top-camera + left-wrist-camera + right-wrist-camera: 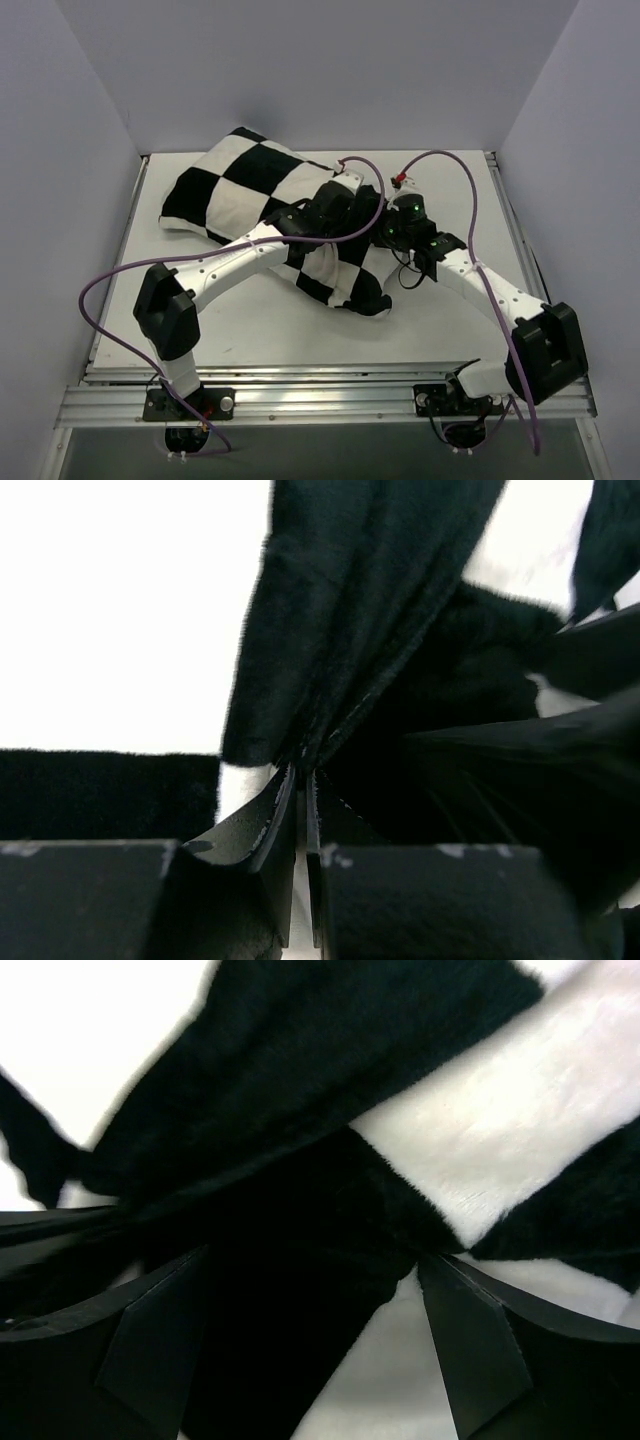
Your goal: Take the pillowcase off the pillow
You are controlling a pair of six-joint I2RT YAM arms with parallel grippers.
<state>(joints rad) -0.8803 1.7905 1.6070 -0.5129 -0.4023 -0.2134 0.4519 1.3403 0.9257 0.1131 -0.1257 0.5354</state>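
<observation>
Two arms rise from the near edge of the table (pixel 260 340) and reach inward. The left arm (pixel 235 258) slants across from the left and the right arm (pixel 490 288) from the right, so their claws meet over the near right part of the pillowcase (pixel 250 180). Purple cables (pixel 105 290) loop off both arms. The left gripper (pixel 302 780) has its two fingers pressed almost together, with only a thin slit between them. In that slit it pinches a fold of the cover's black fabric, and the cloth fans up and away from the pinch in tight pleats. The right gripper (pixel 315 1320), just beside it, stands spread wide, one finger on each side of a thick bunch of black fabric that fills much of the gap. Whether its pads press on that bunch I cannot tell. A white square of the plush cloth lies just beyond the finger on the right of that wrist view. From above, the two claws sit close together and the cover is gathered and rumpled beneath them, its near corner crumpled on the table. Farther back the pillowcase stretches diagonally toward the far left corner of the table, where its large black and white squares look smooth and plump. The pillow itself does not show outside the cover in any view.
</observation>
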